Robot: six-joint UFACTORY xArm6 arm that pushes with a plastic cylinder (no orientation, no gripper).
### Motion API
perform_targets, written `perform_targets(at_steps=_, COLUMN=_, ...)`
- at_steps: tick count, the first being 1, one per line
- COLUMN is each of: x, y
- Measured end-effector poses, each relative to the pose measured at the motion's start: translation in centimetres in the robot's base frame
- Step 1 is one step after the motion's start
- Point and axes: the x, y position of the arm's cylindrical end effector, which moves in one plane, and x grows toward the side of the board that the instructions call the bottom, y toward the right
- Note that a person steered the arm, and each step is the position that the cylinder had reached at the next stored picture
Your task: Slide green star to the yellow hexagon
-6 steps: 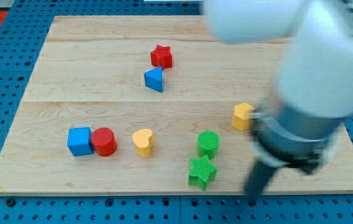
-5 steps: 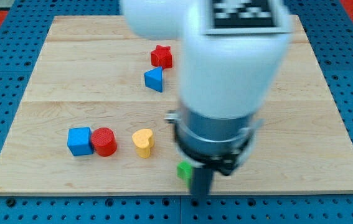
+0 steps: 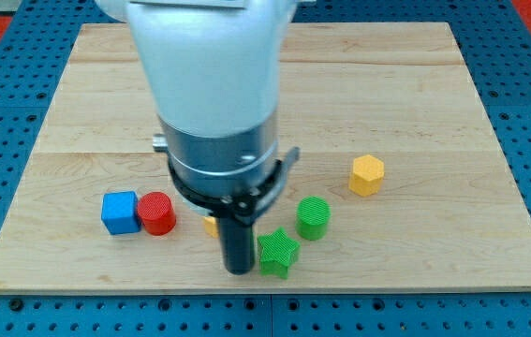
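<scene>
The green star (image 3: 278, 254) lies near the board's bottom edge, just right of centre. My tip (image 3: 238, 271) stands right beside its left side, touching or nearly so. The yellow hexagon (image 3: 366, 175) lies up and to the right of the star, about a hundred pixels away. A green cylinder (image 3: 313, 217) stands between them, just above and right of the star. The arm's large body hides the board's middle.
A blue cube (image 3: 119, 212) and a red cylinder (image 3: 156, 213) sit side by side at the left. A sliver of a yellow block (image 3: 210, 224) shows behind the rod. The wooden board (image 3: 452, 112) rests on a blue pegboard.
The arm has swept from the view's right to the left across the board. The green star has shifted left and slightly up. The red star and blue triangle are now hidden behind the arm.
</scene>
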Motion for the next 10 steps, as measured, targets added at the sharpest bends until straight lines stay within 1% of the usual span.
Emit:
perform_targets(at_steps=1, x=0.1, y=3.9)
perform_targets(at_steps=2, x=0.1, y=6.7)
perform_targets(at_steps=5, x=-0.1, y=9.4)
perform_targets(at_steps=7, x=-3.6, y=12.4)
perform_targets(at_steps=8, x=-4.1, y=11.8)
perform_targets(at_steps=10, x=-7.5, y=10.6)
